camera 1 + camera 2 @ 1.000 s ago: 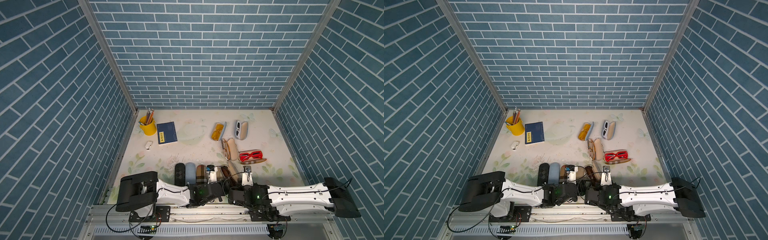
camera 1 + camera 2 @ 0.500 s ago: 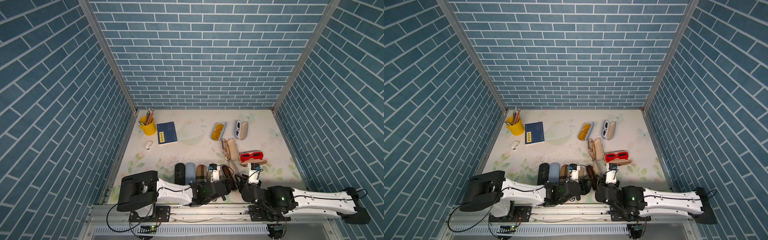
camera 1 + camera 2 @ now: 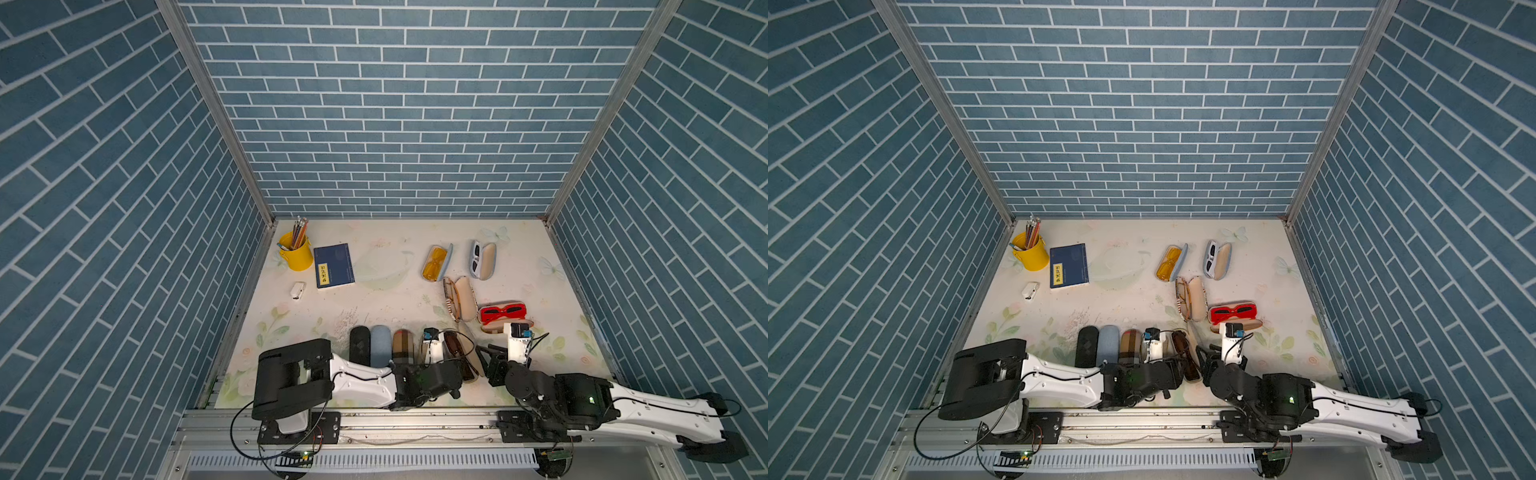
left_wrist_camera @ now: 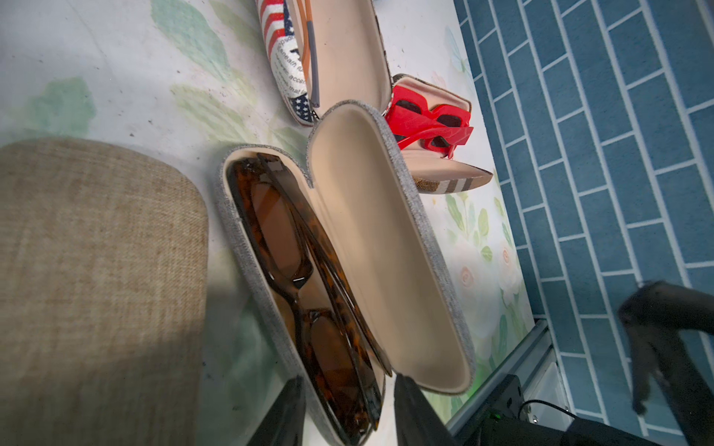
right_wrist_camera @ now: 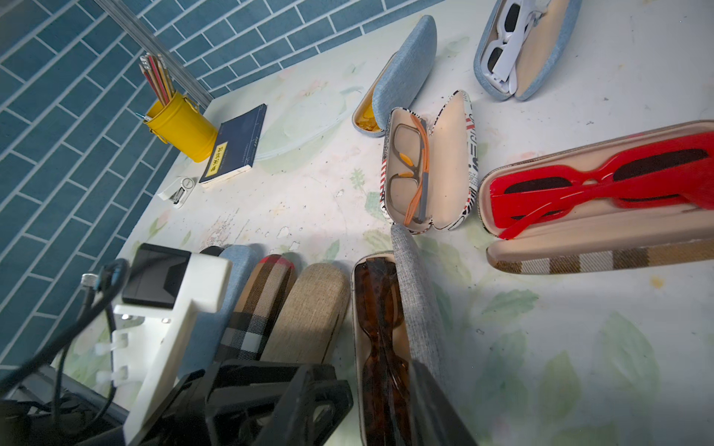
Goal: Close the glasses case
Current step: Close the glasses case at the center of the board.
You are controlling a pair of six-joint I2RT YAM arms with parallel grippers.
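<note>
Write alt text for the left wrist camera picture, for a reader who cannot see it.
An open grey glasses case lies on a floral table, tortoiseshell sunglasses in its base, the left gripper straddling its near end. A closed tan case sits beside it; red sunglasses lie in another open case beyond.

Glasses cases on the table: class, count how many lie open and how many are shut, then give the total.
Open cases: 5
Shut cases: 4
Total: 9
</note>
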